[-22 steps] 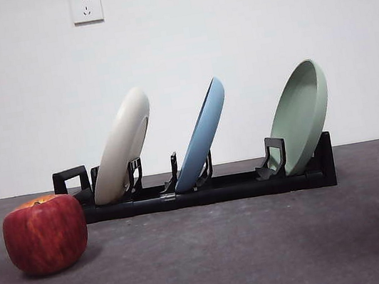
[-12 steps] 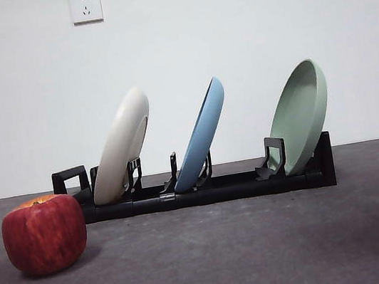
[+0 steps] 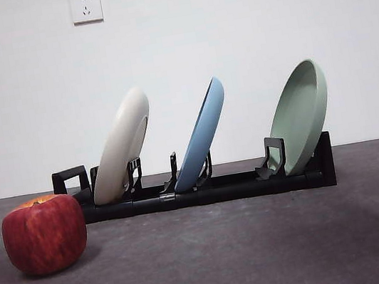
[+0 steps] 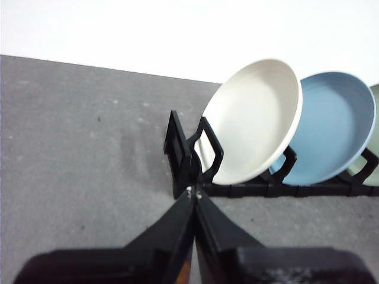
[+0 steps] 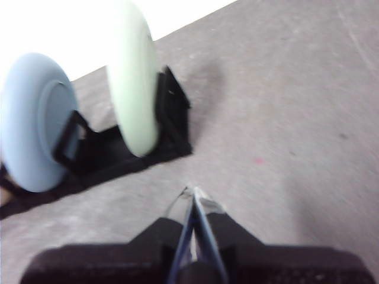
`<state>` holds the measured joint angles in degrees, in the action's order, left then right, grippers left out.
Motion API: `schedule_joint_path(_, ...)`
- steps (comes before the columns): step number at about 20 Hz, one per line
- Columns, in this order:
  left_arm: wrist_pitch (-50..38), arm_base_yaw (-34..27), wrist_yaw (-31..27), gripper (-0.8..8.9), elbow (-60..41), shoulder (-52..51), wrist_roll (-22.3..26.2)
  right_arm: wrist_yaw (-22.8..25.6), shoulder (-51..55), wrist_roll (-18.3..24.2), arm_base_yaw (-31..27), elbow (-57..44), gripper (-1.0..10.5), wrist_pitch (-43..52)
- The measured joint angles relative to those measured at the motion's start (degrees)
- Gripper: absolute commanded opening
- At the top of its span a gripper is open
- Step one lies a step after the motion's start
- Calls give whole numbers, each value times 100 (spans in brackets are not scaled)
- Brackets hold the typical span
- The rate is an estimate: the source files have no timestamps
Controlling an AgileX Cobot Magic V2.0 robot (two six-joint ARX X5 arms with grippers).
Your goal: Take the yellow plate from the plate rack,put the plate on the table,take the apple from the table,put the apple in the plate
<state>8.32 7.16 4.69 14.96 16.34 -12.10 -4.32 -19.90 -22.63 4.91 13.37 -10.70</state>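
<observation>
The cream yellow plate (image 3: 122, 147) leans in the left slot of the black plate rack (image 3: 204, 190); it also shows in the left wrist view (image 4: 251, 121). The dark red apple (image 3: 44, 233) sits on the dark grey table (image 3: 251, 255), in front of the rack's left end. My left gripper (image 4: 193, 192) is shut and empty, held off the rack's end near the yellow plate. My right gripper (image 5: 192, 192) is shut and empty, near the rack's other end (image 5: 172, 112). Neither gripper shows in the front view.
A light blue plate (image 3: 203, 136) stands in the rack's middle slot and a sage green plate (image 3: 302, 115) at its right end. A white wall with two sockets (image 3: 86, 5) stands behind the table.
</observation>
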Motion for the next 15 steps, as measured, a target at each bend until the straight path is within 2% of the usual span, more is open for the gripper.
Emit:
schedule_joint_path(3, -4, 0, 105, -7, 804, 1130, 7, -468, -820, 160, 0, 682, -9, -31)
schedule_joint_path(8, 37, 0, 1091, -7, 2236, 3239, 166, -1624, -2240, 330, 0, 1716, -2, -42)
schedule_joint_path(11, 289, 2, 1622, 1, 2997, 4315, 201, -2264, -2948, 619, 0, 2236, 3, -249)
schedule_joint_path(12, 415, 2, 1714, 6, 3257, 4621, 203, -2411, -3150, 719, 0, 2402, 31, -339)
schedule_joint_path(13, 520, 2, 1810, 44, 3482, 4876, 203, -2485, -3311, 785, 0, 2535, 107, -396)
schedule_joint_path(14, 662, 2, 1954, 149, 3753, 5156, 203, -2538, -3467, 848, 0, 2677, 224, -468)
schedule_joint_path(15, 787, 4, 2072, 216, 3995, 5390, 203, -2551, -3582, 872, 0, 2785, 293, -516)
